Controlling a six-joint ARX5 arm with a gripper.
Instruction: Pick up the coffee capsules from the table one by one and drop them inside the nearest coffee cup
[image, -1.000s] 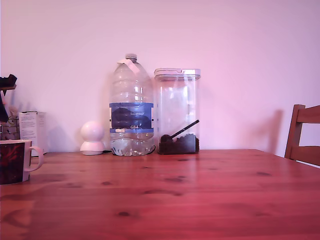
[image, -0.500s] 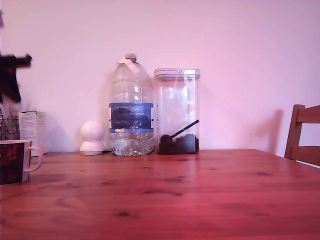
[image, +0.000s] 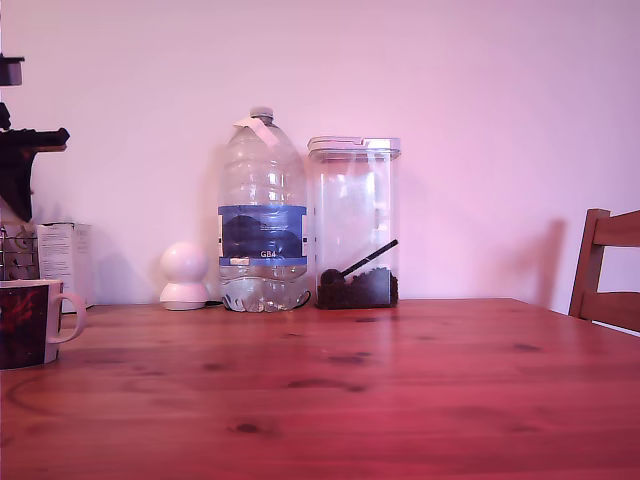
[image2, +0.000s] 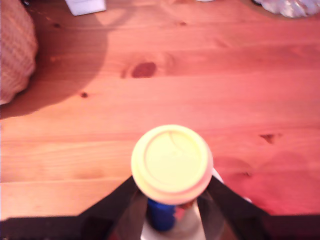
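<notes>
The claw (image2: 172, 200) is clamped on 1 coffee capsule (image2: 172, 162). In the wrist view the 2 dark fingers (image2: 112, 205) converge on the capsule from either side, and its round, flat, pale-yellow face is turned toward the camera. The tapered body runs away from the camera between the fingers, so its long axis lies roughly along the claw's own axis.

In the exterior view only a dark part of the arm (image: 22, 150) shows, high at that view's left edge, well above the worktop (image: 400, 380). The coffee cup (image: 30, 322) stands on the worktop at the same left edge, cut off by the frame, with its white handle (image: 70, 318) toward the exterior view's right. The arm part hangs above the cup's region. Whether the capsule is directly over the cup's mouth cannot be told, because the cup's rim is not clearly visible in the wrist view.

Governing relation: the cup lies below the claw, near the exterior view's left edge of the worktop. The next move, by judgement, is to centre the capsule over the mouth, then release. A release off-centre risks the capsule striking the rim and rolling across the worktop.

No other loose capsule is visible on the worktop in either view.
</notes>
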